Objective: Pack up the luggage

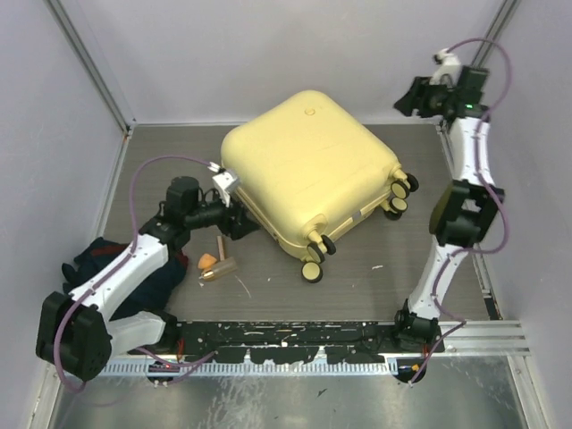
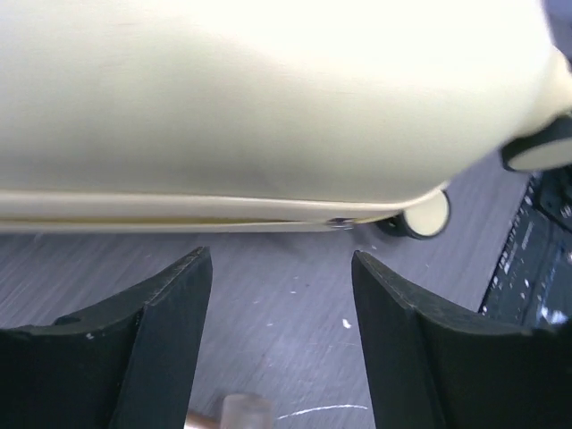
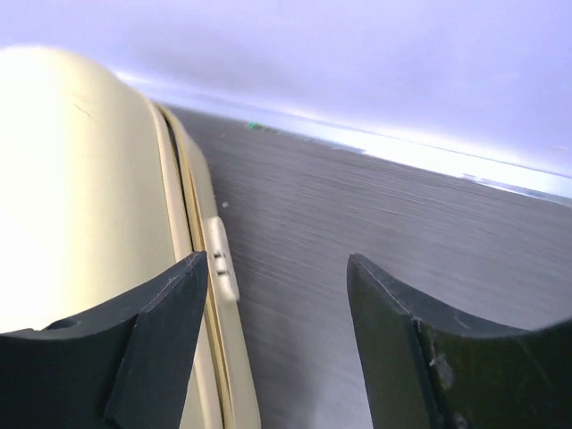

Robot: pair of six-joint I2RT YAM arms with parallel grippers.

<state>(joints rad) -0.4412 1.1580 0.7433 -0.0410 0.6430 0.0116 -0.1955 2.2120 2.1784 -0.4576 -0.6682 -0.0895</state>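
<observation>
The luggage [image 1: 308, 174] is a pale-yellow hard-shell suitcase lying closed and flat in the middle of the table, wheels [image 1: 313, 268] toward the near right. My left gripper [image 1: 243, 222] is open and empty at its near-left side, close to the seam. In the left wrist view the shell [image 2: 268, 107] fills the top, and the gripper [image 2: 281, 268] is raised over bare table just short of it. My right gripper [image 1: 407, 96] is open and empty, raised at the far right. Its wrist view shows the gripper [image 3: 277, 268] beside the suitcase's edge [image 3: 80, 197].
A heap of dark clothes [image 1: 103, 259] lies at the left under the left arm. A small orange and wooden item [image 1: 214, 264] lies on the table near the left gripper and shows in the left wrist view [image 2: 243, 413]. Walls close in the table on three sides.
</observation>
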